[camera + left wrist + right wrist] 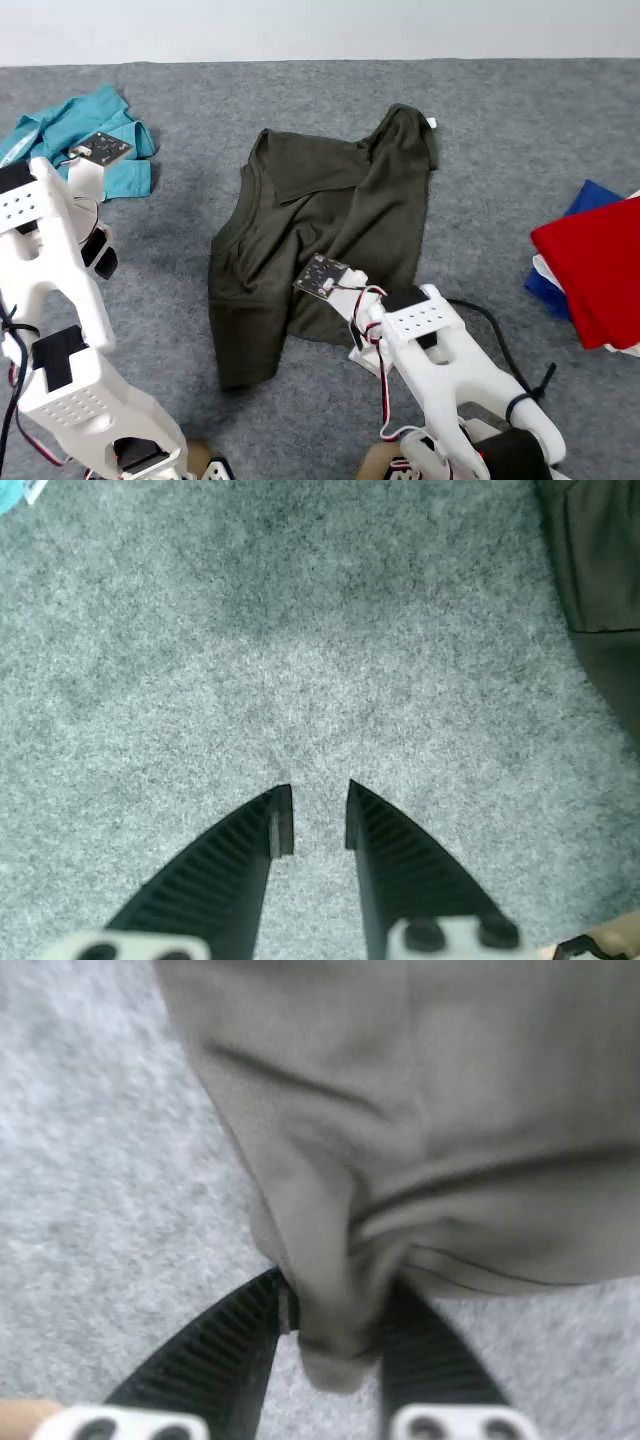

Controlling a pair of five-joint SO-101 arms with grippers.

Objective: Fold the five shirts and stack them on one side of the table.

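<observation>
Mid-fold on the olive shirt, with its near hem pinched in my right arm.

At the far left a teal shirt (75, 135) lies crumpled and, as I judge it, not yet folded; my left end effector (318, 825) hangs over the bare grey felt of the desk (500, 130), its ribbed black fingers a little apart with nothing between them; the olive shirt (320, 240) lies mid-desk, a soft matte knit, rumpled and skewed; my right end effector (335, 1310) is clamped on a bunched fold of its hem; at the right edge a red shirt (595, 265) sits folded on a blue one (575, 215). Next, I reckon the hem wants carrying up toward the collar; limp cloth will drag on the felt, so the left arm should take the other corner.
</observation>
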